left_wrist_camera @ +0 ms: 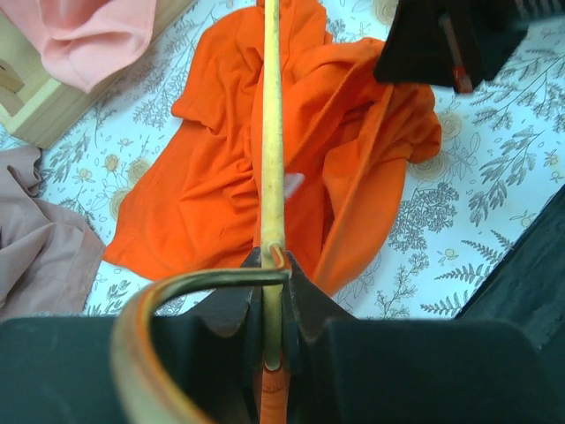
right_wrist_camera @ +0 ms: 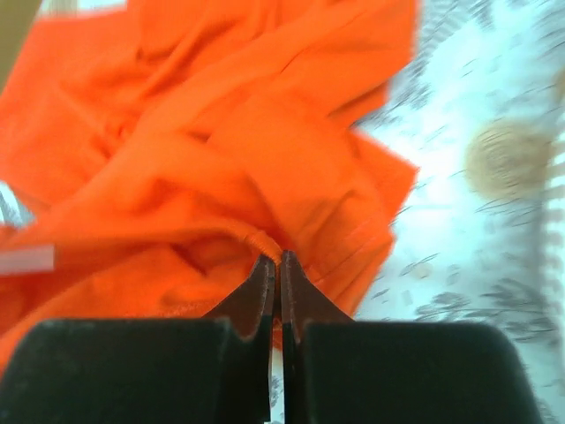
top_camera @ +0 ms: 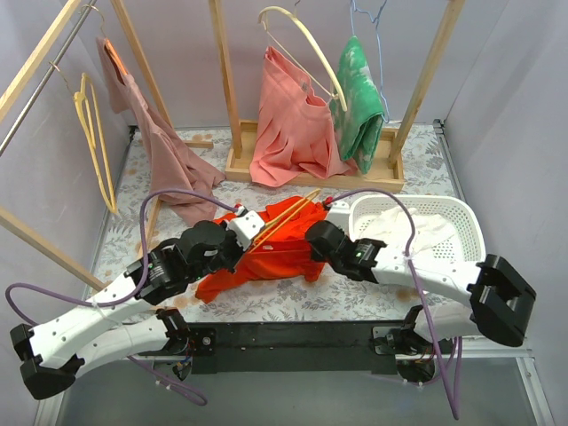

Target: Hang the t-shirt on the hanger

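The red-orange t-shirt [top_camera: 266, 259] lies crumpled on the floral table, between the two arms. The pale-yellow hanger [top_camera: 289, 213] lies slanted across its top. My left gripper [top_camera: 243, 229] is shut on the hanger [left_wrist_camera: 272, 159] at its curved end, and the bar runs away from the jaws over the t-shirt [left_wrist_camera: 212, 177]. From the right side, my right gripper [top_camera: 312, 241] is shut on a folded edge of the t-shirt [right_wrist_camera: 203, 159]. The cloth is pinched at the tips of that gripper [right_wrist_camera: 278, 259].
A white basket [top_camera: 461, 222] holding white cloth stands at the right. The wooden rack's base [top_camera: 311, 177] is behind, with a salmon-pink garment [top_camera: 288, 124] and a green one [top_camera: 359, 98] hanging there. A dusty-pink garment [top_camera: 169, 151] and yellow hangers [top_camera: 93, 133] hang at the left.
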Available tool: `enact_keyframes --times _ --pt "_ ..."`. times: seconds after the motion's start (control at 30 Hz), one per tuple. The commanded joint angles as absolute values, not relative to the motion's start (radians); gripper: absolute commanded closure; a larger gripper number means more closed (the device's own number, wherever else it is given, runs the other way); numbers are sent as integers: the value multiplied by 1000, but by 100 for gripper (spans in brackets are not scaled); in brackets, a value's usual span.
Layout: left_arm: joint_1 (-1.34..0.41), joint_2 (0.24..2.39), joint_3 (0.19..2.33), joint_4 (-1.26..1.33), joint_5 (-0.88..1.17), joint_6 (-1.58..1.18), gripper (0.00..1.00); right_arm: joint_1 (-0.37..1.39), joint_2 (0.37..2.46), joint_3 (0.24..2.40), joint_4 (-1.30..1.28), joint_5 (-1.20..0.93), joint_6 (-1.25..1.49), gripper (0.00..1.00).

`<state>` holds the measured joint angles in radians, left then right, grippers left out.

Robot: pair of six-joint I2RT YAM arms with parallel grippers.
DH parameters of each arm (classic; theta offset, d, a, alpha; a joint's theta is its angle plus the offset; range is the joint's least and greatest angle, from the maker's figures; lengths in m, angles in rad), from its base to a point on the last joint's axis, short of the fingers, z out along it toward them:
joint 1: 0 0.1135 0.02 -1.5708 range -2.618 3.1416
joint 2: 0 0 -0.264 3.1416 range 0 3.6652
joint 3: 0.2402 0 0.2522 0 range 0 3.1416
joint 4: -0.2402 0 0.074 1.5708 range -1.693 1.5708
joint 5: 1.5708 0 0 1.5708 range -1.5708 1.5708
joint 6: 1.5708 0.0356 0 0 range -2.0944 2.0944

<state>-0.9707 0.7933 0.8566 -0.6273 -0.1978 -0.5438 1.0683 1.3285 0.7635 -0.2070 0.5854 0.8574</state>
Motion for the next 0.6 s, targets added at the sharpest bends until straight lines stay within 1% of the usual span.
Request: enact_keyframes --times 0.0,0.03,0.2,0.3,0.4,0.57 --pt "-968 713 871 -624 -195 -535 100 947 1206 759 -256 664 822 99" --pt "-968 703 870 -624 -195 -535 100 889 1194 758 -250 648 804 99" --pt "-968 650 861 -626 -161 -523 100 737 1167 808 -210 638 694 99" --pt "-968 624 848 -629 -138 -515 100 651 1164 822 -143 585 625 99" --pt "-968 629 839 -655 -111 -505 100 605 1167 862 -91 531 565 99" --pt "-968 650 821 -675 -104 -497 100 577 1200 949 -87 514 497 99"
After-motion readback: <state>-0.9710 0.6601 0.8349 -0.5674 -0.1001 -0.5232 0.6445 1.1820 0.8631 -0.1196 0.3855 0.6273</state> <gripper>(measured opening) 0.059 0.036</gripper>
